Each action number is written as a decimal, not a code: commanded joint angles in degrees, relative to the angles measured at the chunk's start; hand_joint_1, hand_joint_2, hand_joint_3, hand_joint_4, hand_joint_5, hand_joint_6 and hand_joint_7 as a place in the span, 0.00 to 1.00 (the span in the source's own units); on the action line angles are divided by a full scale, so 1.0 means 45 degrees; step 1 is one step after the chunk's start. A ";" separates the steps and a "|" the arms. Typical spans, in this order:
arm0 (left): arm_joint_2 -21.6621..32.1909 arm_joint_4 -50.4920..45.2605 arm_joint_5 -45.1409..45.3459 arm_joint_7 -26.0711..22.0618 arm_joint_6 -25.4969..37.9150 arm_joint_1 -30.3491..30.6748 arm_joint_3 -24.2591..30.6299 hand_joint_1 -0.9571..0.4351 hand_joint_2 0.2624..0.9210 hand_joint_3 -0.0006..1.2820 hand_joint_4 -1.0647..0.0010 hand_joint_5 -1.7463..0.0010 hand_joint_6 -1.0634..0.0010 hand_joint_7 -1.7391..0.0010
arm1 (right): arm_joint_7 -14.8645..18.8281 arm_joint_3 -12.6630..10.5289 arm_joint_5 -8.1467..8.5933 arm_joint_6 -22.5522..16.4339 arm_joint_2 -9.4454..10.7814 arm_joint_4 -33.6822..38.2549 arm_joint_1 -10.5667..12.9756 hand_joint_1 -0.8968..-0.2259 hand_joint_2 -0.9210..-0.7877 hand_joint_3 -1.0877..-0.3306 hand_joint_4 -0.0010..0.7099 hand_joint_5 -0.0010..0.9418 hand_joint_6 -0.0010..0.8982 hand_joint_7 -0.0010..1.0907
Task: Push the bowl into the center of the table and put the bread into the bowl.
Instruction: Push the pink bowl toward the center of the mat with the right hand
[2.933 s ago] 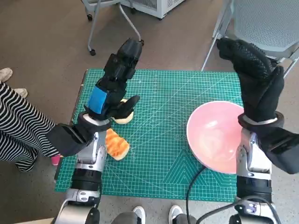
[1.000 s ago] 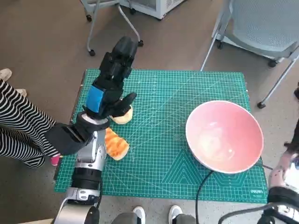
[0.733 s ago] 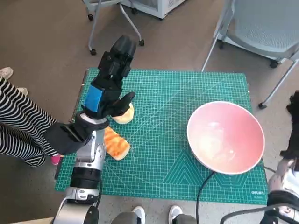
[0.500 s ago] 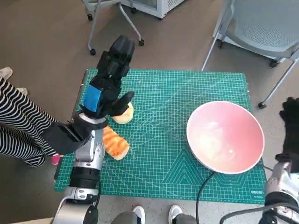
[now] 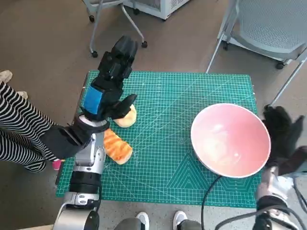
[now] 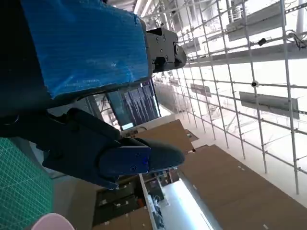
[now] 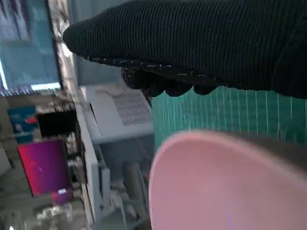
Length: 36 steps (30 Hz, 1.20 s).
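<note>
The pink bowl (image 5: 230,140) stands empty on the right side of the green cutting mat (image 5: 172,96). Two breads lie at the mat's left: a pale round one (image 5: 126,118) and an orange one (image 5: 118,147) nearer me. My left hand (image 5: 103,93) is raised over them with its fingers stretched out and apart, holding nothing; the wrist view shows that hand (image 6: 86,48) against the room, with a corner of the mat and a bit of the bowl. My right hand (image 5: 284,136), gloved and blurred, hangs just off the bowl's right rim, holding nothing. The right wrist view shows the glove (image 7: 216,43) close above the bowl's rim (image 7: 216,182).
A person's striped legs (image 5: 19,129) are close to the table's left edge. A grey chair (image 5: 273,24) stands behind the right corner and a wheeled frame (image 5: 110,19) behind the left. A black cable (image 5: 204,196) runs off the front edge under the bowl.
My right hand left its raised place behind the bowl, dropped out of the picture to the right, and has come back low beside the bowl's right rim. Left hand and bowl hardly moved.
</note>
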 commanded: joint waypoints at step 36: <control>0.0588 -0.0642 0.0092 0.0126 0.0262 0.0516 0.0104 0.23 1.00 0.31 0.97 1.00 1.00 0.83 | 0.1286 0.0863 -0.0245 0.0161 0.2298 -0.0120 -0.1439 0.47 0.00 0.31 0.11 0.01 0.05 0.38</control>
